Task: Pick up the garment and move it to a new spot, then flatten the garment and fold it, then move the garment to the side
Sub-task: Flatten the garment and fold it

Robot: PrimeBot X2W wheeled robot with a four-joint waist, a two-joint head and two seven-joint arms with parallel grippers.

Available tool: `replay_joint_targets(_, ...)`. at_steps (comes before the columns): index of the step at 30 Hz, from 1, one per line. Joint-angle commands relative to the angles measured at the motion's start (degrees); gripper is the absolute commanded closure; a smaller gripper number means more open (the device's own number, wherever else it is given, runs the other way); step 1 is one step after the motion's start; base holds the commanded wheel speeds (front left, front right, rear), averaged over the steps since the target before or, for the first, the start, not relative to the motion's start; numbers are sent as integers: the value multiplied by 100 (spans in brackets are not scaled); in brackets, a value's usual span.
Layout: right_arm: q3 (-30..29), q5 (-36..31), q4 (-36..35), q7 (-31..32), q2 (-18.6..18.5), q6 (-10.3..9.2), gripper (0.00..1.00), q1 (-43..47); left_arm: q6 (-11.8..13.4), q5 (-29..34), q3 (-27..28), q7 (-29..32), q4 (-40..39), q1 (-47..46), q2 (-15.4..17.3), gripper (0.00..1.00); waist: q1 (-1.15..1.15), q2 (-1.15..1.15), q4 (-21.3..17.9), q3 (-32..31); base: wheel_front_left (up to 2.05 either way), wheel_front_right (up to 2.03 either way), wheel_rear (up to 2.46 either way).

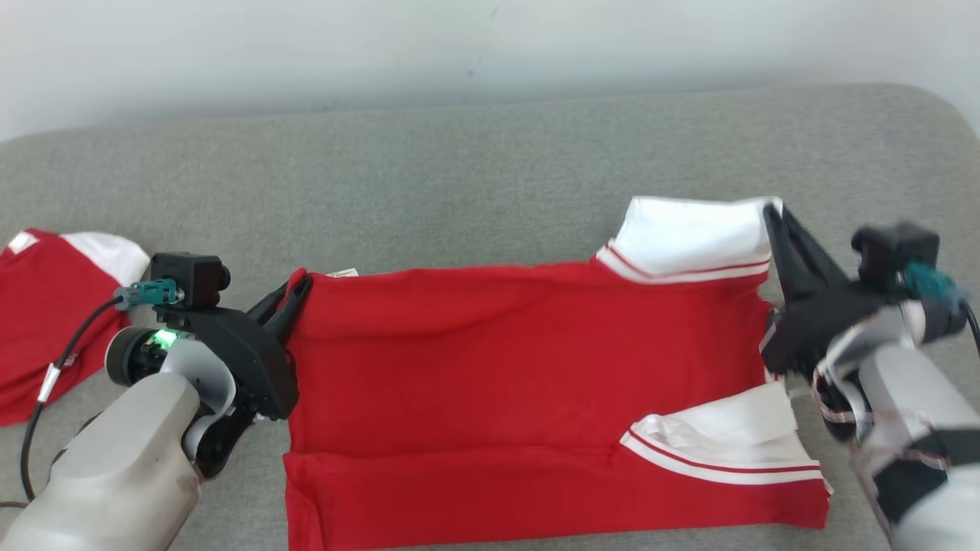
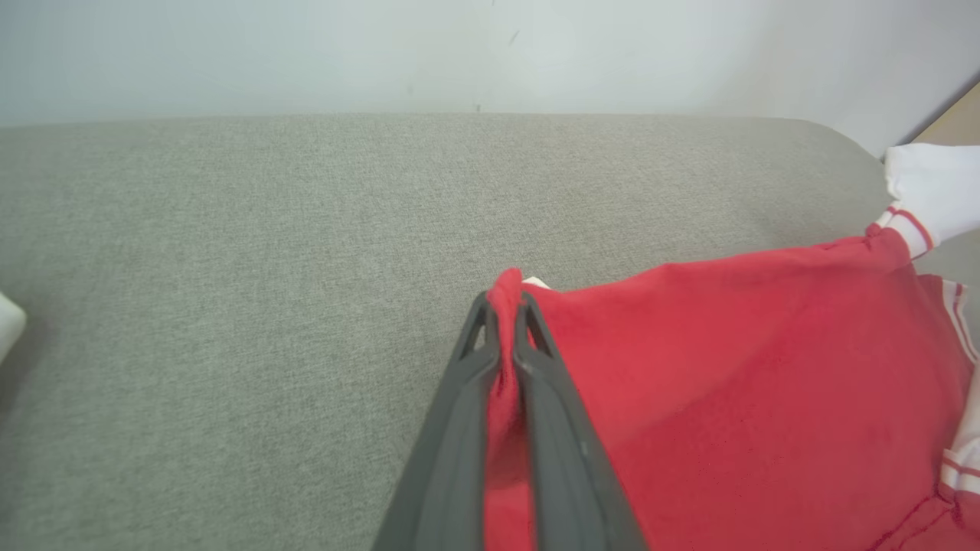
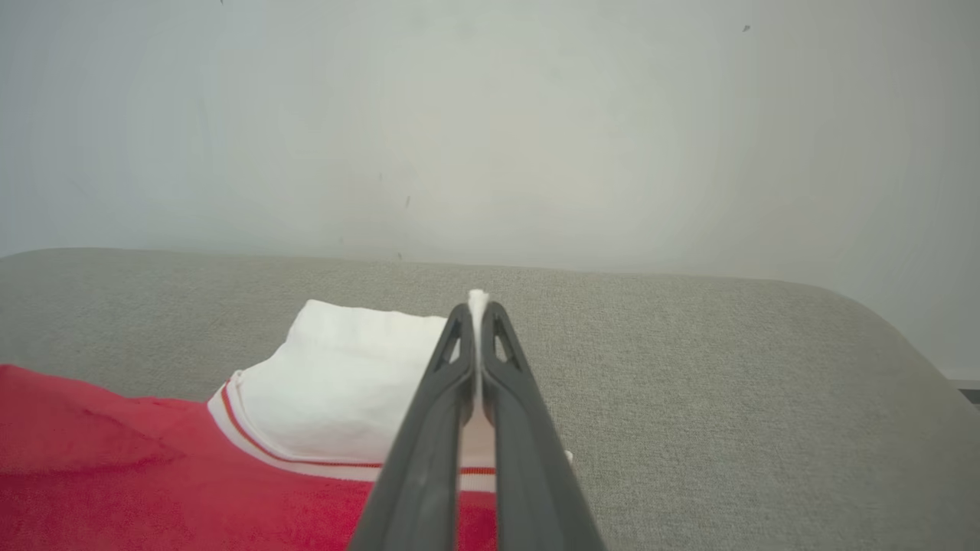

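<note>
Pinching the red shirt point(image 1: 498, 360) taut: left gripper point(image 1: 298, 295) on a corner, right gripper point(image 1: 769, 210) on the white sleeve point(image 1: 689, 229).

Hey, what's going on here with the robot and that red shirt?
The robot has a red shirt spread on a grey cushion. Its left claw is shut on the shirt's far left corner. Its right claw is shut on the edge of the white sleeve at the far right. It looks partway through flattening or folding. A second red garment lies off to the left.
</note>
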Motion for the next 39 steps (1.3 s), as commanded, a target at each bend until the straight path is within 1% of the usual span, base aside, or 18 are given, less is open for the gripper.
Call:
replay_joint_targets(1,-25,52,-158,31,-57,-13,100,215,9,93,-13,-48,31,70,32,100,1,0,-132,-137,0,0,0)
replay_joint_targets(3,-133,111,-627,138,-108,-13,100,616,9,189,-83,-179,60,90,55,100,1,0,-173,-186,0,0,0)
replay_joint_targets(7,-425,42,-1490,411,-52,-13,100,1405,16,231,-75,-425,55,267,28,100,1,0,-245,-292,0,0,0)
replay_joint_targets(10,-687,-27,-2009,620,43,-13,100,1955,101,420,-108,-606,-69,464,72,100,1,0,-247,-365,0,0,0)
replay_joint_targets(13,-967,-136,-2467,784,155,-13,100,2461,212,473,9,-699,-330,801,60,100,1,0,-183,-428,0,0,0)
replay_joint_targets(16,-1246,-241,-2806,896,289,-13,100,2915,397,651,154,-736,-657,1119,115,100,1,0,-98,-490,0,0,0)
replay_joint_targets(18,-1414,-290,-2973,961,366,-13,100,3193,514,765,372,-735,-914,1361,107,100,1,0,-34,-525,0,0,0)
replay_joint_targets(25,-1807,-414,-3332,1143,624,-13,100,3932,716,1201,970,-733,-1518,2131,21,100,1,0,52,-635,0,0,0)
replay_joint_targets(26,-1832,-412,-3346,1169,670,-13,100,3998,751,1262,1076,-733,-1597,2236,5,70,1,0,53,-654,0,0,0)
replay_joint_targets(27,-1840,-416,-3358,1182,689,-13,60,4042,778,1341,1189,-731,-1664,2355,-10,4,1,0,48,-678,0,0,0)
replay_joint_targets(28,-1852,-429,-3372,1186,688,-13,3,4077,815,1428,1324,-730,-1755,2457,-41,0,1,0,44,-701,0,0,0)
replay_joint_targets(29,-1864,-426,-3374,1190,691,-13,0,4109,815,1513,1439,-729,-1823,2562,-70,0,1,0,44,-728,0,0,0)
replay_joint_targets(35,-2039,-264,-3377,1251,648,-13,0,4202,831,1988,2245,-729,-2281,3227,-302,0,1,0,83,-911,0,0,0)
replay_joint_targets(38,-2139,-280,-3284,1346,552,-13,0,4151,866,2342,2773,-730,-2550,3552,-425,0,1,0,129,-976,0,0,0)
replay_joint_targets(39,-2139,-280,-3284,1346,552,-13,0,4151,866,2342,2773,-730,-2550,3552,-425,0,1,0,129,-976,0,0,0)
